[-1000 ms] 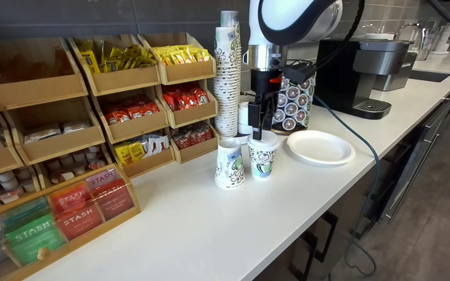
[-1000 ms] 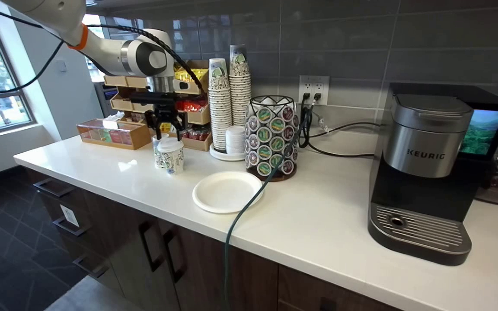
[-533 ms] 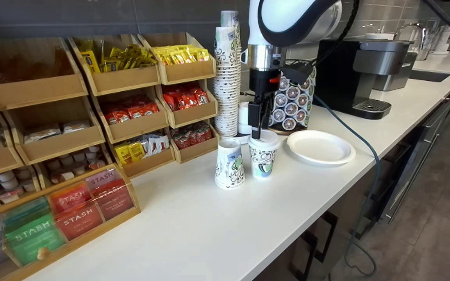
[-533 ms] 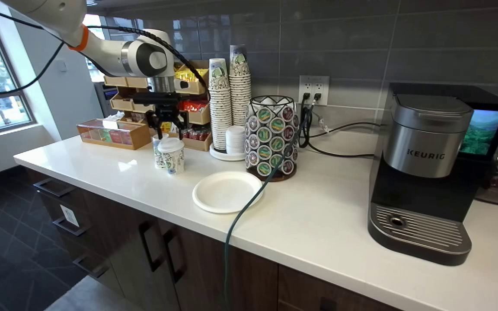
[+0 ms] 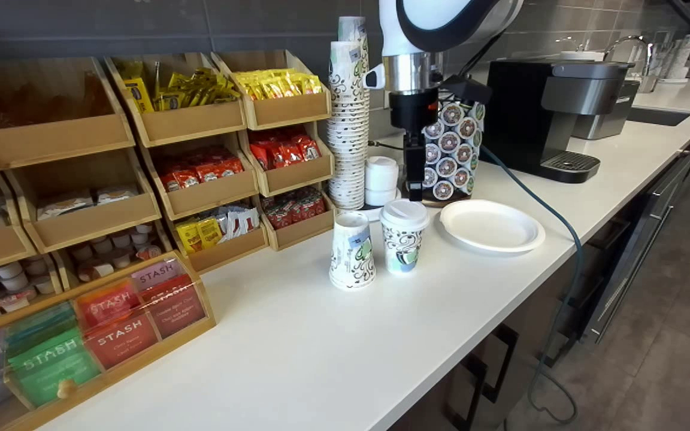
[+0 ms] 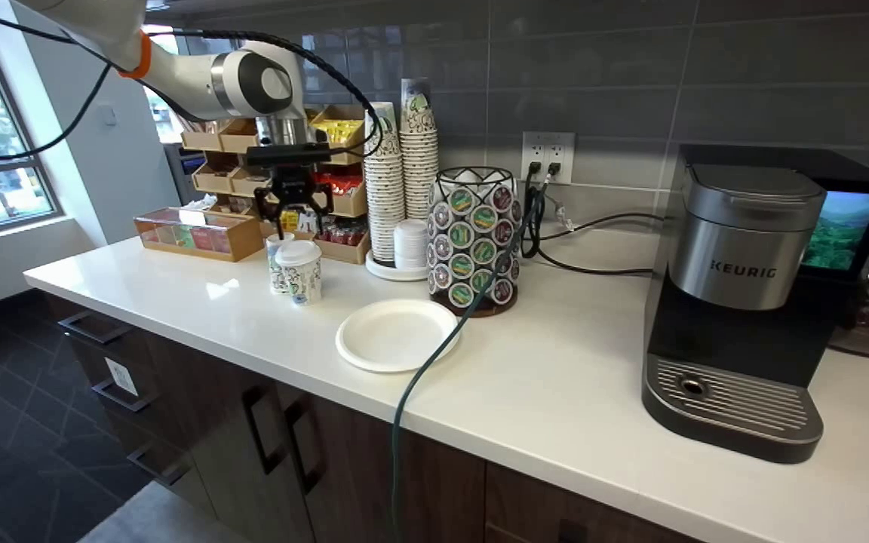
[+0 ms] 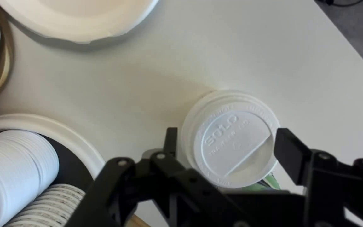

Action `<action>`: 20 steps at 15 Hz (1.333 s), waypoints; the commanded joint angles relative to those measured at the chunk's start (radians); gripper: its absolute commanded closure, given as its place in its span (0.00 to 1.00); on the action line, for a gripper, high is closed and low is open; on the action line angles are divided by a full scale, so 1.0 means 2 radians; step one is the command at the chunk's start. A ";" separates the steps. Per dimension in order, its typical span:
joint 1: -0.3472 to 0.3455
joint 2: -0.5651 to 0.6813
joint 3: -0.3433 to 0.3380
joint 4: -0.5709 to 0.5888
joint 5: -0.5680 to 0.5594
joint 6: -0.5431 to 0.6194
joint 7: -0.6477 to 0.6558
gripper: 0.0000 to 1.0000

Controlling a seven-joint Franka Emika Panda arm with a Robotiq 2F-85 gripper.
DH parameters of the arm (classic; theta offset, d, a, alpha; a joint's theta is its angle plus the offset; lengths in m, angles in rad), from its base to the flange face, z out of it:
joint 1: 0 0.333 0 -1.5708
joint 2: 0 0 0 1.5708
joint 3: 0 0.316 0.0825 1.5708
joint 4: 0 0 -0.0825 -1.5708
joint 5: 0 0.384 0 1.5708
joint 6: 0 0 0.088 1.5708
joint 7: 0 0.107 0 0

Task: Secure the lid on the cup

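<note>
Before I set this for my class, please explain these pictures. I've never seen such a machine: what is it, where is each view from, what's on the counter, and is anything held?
It is a robot arm ending in a black gripper, a two-fingered hand steered by a person. Two views come from cameras outside the robot; the downward view comes from its wrist. Among the things on the counter are a printed paper cup with a white lid on top, a similar cup beside it, a plate and a coffee machine. Nothing is held: the fingers are spread above the lid. Whether it is snapped on, I cannot tell.
</note>
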 commanded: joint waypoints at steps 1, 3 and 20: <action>-0.001 0.003 0.010 0.012 -0.043 -0.032 -0.066 0.15; -0.002 0.002 0.017 0.011 -0.049 -0.034 -0.112 0.15; -0.011 0.003 0.025 0.008 -0.017 -0.024 -0.352 0.02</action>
